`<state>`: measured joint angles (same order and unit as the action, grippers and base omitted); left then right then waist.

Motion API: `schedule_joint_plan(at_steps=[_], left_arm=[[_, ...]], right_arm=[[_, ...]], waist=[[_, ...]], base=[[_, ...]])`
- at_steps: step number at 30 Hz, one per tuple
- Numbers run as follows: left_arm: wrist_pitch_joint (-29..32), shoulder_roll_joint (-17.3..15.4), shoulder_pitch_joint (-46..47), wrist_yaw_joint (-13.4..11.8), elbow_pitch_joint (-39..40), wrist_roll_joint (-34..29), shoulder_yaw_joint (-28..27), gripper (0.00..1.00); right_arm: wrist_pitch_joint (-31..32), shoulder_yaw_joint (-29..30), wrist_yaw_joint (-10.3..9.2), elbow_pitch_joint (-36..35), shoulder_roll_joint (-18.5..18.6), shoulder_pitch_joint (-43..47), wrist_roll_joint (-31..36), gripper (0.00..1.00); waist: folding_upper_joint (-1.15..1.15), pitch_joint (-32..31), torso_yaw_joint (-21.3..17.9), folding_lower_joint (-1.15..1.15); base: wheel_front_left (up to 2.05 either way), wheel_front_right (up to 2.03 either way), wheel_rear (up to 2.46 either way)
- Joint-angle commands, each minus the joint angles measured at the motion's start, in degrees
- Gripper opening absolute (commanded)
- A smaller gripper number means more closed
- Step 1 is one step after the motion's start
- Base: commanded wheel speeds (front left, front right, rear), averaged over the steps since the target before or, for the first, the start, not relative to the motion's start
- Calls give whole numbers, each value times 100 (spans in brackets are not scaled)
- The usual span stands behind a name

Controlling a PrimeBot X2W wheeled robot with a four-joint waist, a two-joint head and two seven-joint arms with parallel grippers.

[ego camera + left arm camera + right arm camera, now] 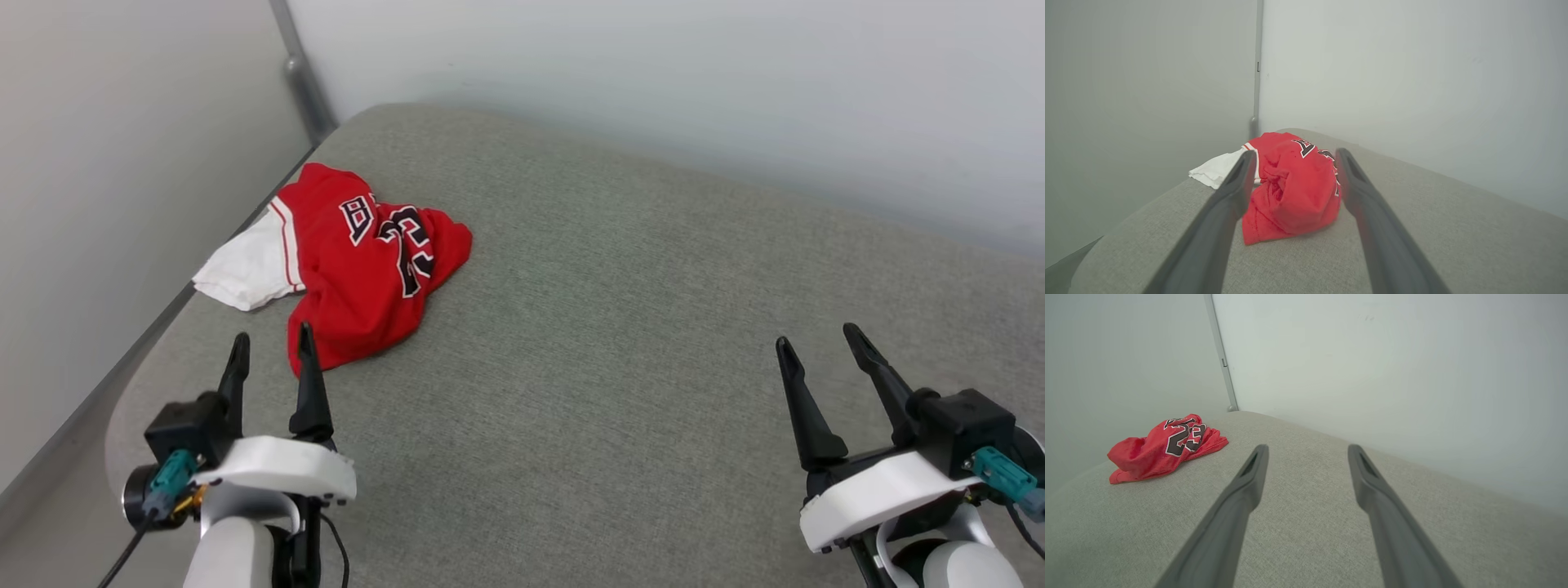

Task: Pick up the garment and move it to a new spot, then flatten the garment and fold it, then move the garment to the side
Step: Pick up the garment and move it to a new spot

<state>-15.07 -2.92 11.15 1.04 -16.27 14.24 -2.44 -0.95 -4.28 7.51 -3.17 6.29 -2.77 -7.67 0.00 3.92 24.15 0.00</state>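
The garment (359, 265), a red jersey with a white sleeve and black lettering, lies crumpled near the far left corner of the grey padded surface (620, 343). My left gripper (272, 336) hovers open just short of its near hem, nothing between the fingers. In the left wrist view the garment (1294, 188) sits straight ahead between the two fingers. My right gripper (815, 333) stands open at the lower right, far from the cloth. The right wrist view has the garment (1163, 451) off to the left, with the right gripper (1308, 447) over bare surface.
Pale walls (653, 82) close in behind and on the left, meeting at a grey corner post (304, 82). The surface's left edge (122, 384) runs close beside the garment. Bare grey fabric stretches across the middle and right.
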Motion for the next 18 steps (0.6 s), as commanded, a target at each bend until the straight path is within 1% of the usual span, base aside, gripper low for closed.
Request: schedule_joint_plan(at_steps=[1,4,5,8,11,14,18], left_arm=[[-15,-12,206,46,-28,-24,-35,100],[-15,-156,661,119,-167,-41,-116,100],[-15,-156,661,119,-167,-41,-116,100],[-1,-394,1259,180,-281,-105,-130,100],[163,-684,1902,242,-344,-97,-175,100],[667,-1010,2504,367,-451,42,-208,100],[1661,-1582,3103,497,-717,242,-266,100]], right_arm=[[21,-18,-3,-36,48,-108,-5,100],[66,-43,-4,-91,116,-213,22,100],[66,-43,-4,-91,116,-213,22,100],[97,-97,-3,-166,191,-371,34,100],[103,-91,-4,-206,269,-528,27,100],[80,-70,-4,-238,334,-687,-5,100],[-14,-47,-3,-191,384,-891,-30,100]], waist=[[0,91,-118,0],[0,289,-324,0],[0,289,-324,0],[0,571,-598,0],[0,887,-866,0],[0,1219,-1098,0],[0,1601,-1375,0]], base=[[0,0,0],[0,0,0],[0,0,0],[0,0,0],[0,0,0],[0,0,0],[0,0,0]])
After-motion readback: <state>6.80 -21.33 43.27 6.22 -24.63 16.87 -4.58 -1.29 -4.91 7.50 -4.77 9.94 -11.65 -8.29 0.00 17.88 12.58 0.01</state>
